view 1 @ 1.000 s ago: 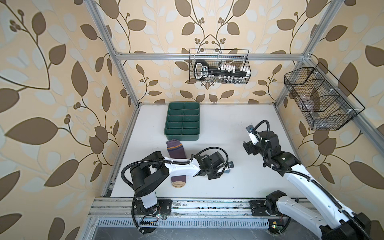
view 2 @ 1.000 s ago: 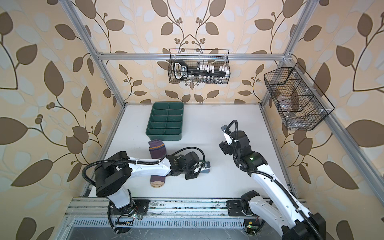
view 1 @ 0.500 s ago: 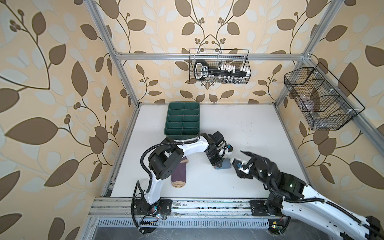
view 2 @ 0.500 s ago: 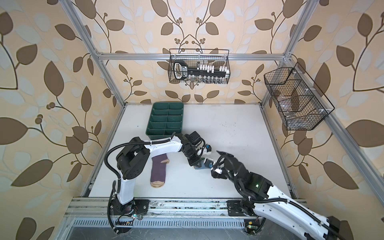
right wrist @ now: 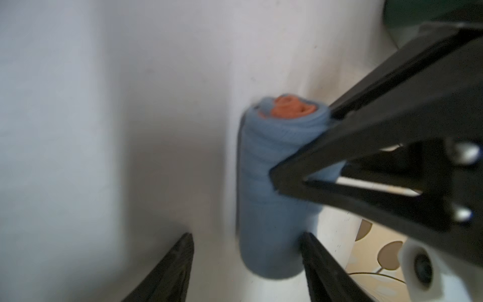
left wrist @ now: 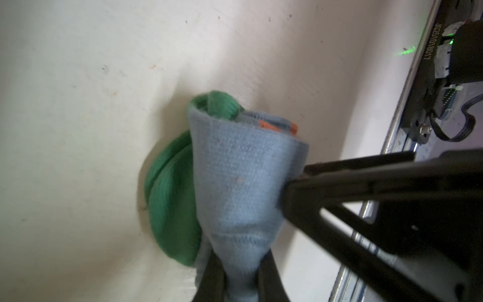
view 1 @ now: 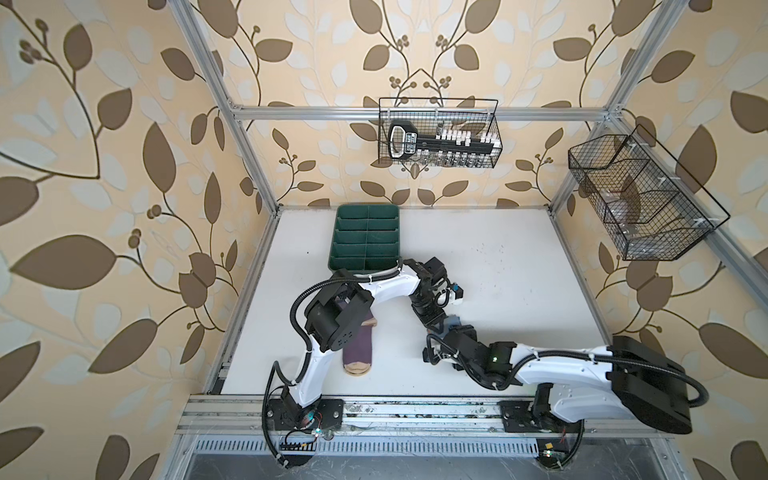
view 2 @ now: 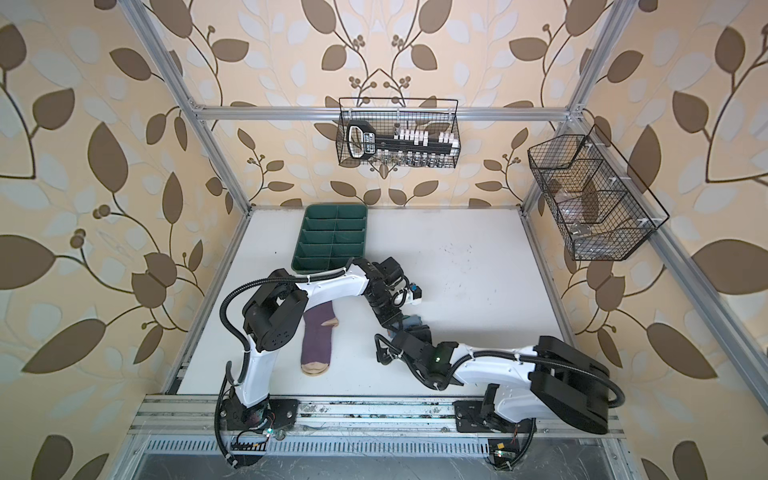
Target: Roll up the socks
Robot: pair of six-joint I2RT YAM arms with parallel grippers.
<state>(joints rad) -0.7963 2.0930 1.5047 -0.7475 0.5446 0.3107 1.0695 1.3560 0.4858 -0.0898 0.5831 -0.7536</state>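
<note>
1. Both top views: grey-blue sock [view 1: 454, 321] [view 2: 414, 321] is a small bundle mid-table [view 1: 519, 266], mostly covered by the two grippers. L gripper [view 1: 437, 326] reaches in from the far side, R gripper [view 1: 448, 334] from the near side. Tips are too small here to read the fingers. Purple sock [view 1: 358, 351] lies flat w/ its tan toe toward the near edge and its upper part under the L arm, well apart from the bundle. Green tray [view 1: 365, 237] sits toward the back.
2. Left wrist: L gripper [left wrist: 240, 277] fingers are together, clamped on one end of the grey-blue sock [left wrist: 235, 177]. The sock is rolled up (green toe bulging on one side, against the table, orange bits at the free end). One R gripper fingertip [left wrist: 290, 191] touches the roll's side about mid-length.
3. Right wrist (blurry): R gripper [right wrist: 245, 235] fingers stand apart, not clamped. The roll [right wrist: 266, 209] is on the table btwn them. It rests against one finger [right wrist: 321, 261], w/ a clear gap to the other finger [right wrist: 172, 269]. Orange cuff shows as the core at the roll's far end. L gripper [right wrist: 277, 180] covers the roll's side there.
</note>
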